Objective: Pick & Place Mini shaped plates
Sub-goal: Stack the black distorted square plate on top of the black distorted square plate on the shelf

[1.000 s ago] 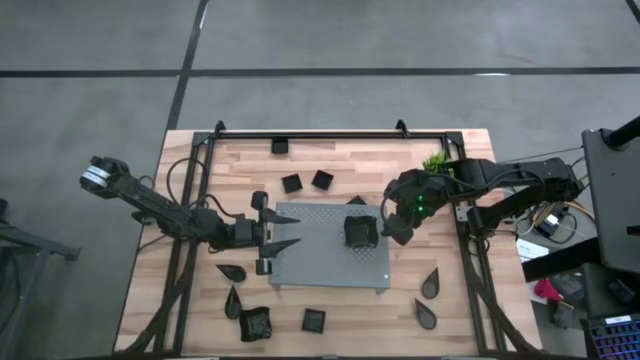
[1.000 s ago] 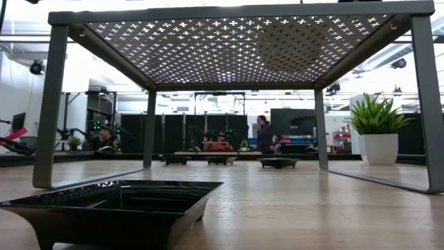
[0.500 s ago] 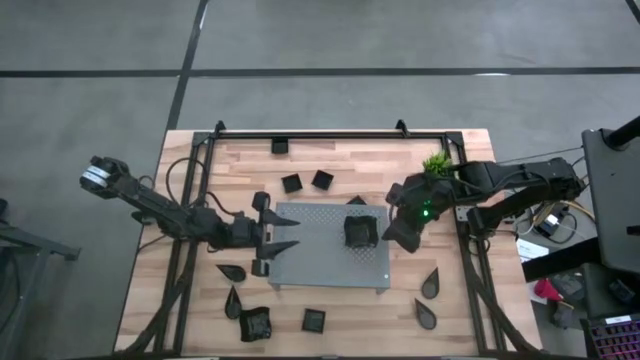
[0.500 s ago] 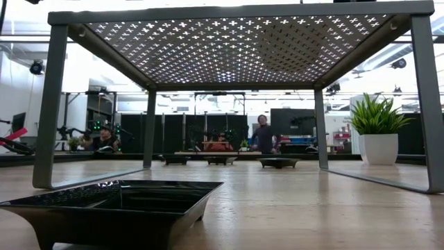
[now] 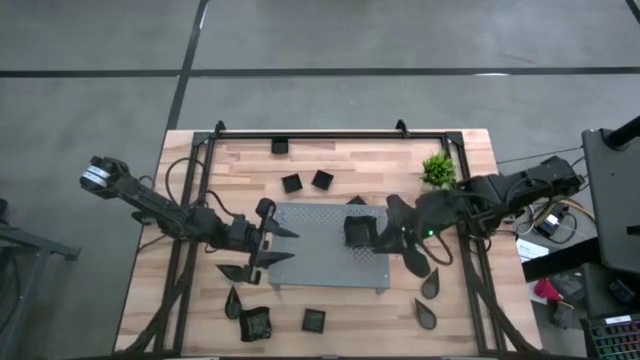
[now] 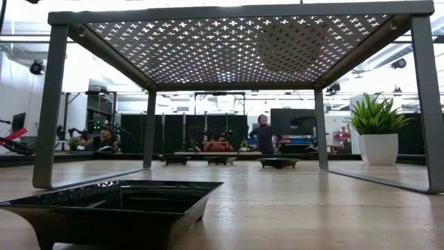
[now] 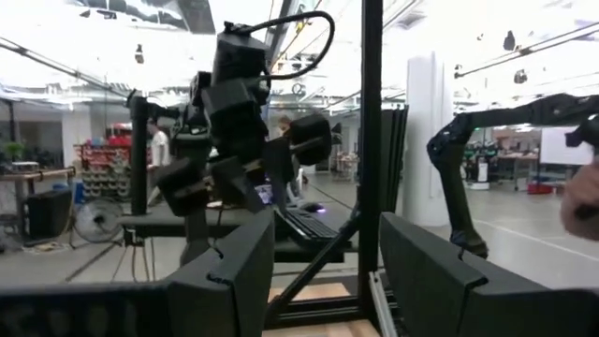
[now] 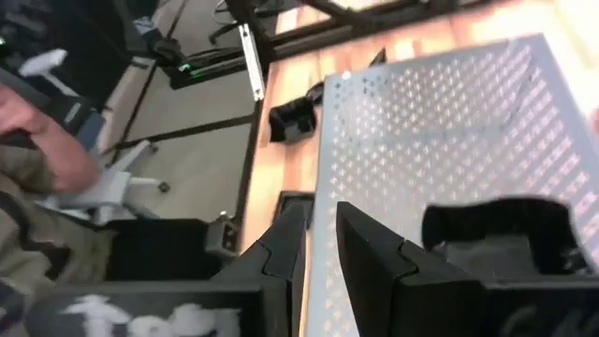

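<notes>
While the grey perforated board [image 5: 330,245] stands on its legs mid-worktop [image 5: 330,165], only 1 black wavy-edged dish [image 5: 360,232] sits on top of it, toward the board's right side. The right claw [image 5: 398,228] hovers just beside that dish at the board's right edge, its fingers [image 8: 370,257] drawn close with only a narrow slit between them, pinching nothing. The left claw [image 5: 272,245] sits at the board's left edge, fingers partly open and empty.

The other mini plates lie scattered on the wood around the board: 4 small squares behind it [image 5: 292,183] [image 5: 322,179] [image 5: 280,146], teardrops off the front-left corner [image 5: 232,271] [image 5: 233,301] and front-right [image 5: 431,284] [image 5: 425,314], plus a wavy dish [image 5: 256,323] and a square [image 5: 314,321] near the front edge. The potted plant [image 5: 437,168] stands at the right rear, apart from the board. Most of the board's top is bare. From the low view, a dish [image 6: 114,205] rests in front of the board, with open worktop beyond it.
</notes>
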Action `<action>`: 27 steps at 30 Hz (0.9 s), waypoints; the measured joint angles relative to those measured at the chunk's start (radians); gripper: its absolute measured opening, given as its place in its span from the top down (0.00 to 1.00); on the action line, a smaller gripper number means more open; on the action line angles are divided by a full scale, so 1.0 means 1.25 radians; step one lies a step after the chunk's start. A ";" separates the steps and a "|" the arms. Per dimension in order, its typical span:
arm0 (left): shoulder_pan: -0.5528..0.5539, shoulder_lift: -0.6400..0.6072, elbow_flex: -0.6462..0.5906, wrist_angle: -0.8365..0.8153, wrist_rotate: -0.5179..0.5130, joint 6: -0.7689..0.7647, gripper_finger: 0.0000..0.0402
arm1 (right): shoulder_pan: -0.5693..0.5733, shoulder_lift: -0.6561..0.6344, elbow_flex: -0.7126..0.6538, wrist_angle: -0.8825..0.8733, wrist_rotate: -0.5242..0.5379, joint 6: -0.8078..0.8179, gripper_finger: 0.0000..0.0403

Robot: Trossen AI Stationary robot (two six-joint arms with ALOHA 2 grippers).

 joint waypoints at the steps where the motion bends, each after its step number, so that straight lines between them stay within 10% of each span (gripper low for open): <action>1: 0.000 0.000 0.000 -0.001 0.005 -0.005 0.53 | 0.007 0.000 -0.003 0.006 0.017 -0.015 0.84; 14: -0.051 0.009 0.000 -0.122 0.169 -0.250 0.53 | 0.051 0.027 -0.018 0.040 0.079 -0.068 0.88; 27: -0.291 0.023 0.000 -0.389 0.060 -0.476 0.53 | 0.086 0.052 -0.020 0.074 0.069 -0.120 0.88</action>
